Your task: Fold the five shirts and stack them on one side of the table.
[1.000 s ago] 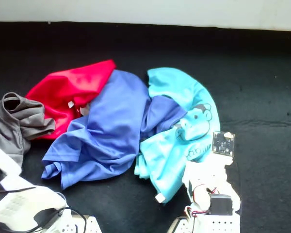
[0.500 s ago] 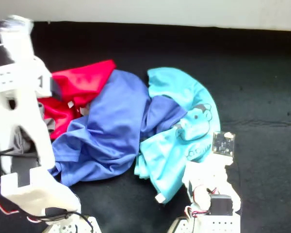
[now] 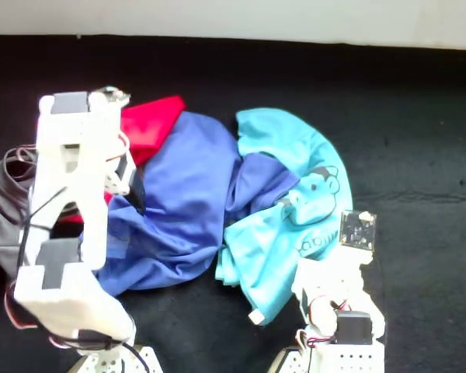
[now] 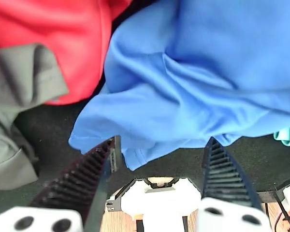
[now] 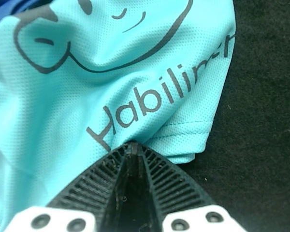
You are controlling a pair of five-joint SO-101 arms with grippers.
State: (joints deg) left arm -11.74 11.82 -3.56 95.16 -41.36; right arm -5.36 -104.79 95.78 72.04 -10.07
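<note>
The left arm (image 3: 70, 194) has swung down from the near-left corner and out over the heap. Its jaws now hang spread wide above the near hem of the blue shirt (image 3: 179, 202), while the right arm (image 3: 338, 287) has stayed put, jaws closed with their tips at the hem of the cyan shirt (image 3: 287, 148). The shirts lie crumpled and overlapping mid-worktop (image 3: 419, 155), with the red shirt (image 3: 151, 124) and grey shirt (image 3: 8, 210) at the left. They look light, limp and slick, so pinching a free hem corner seems best, though neighbours will probably drag along.
</note>
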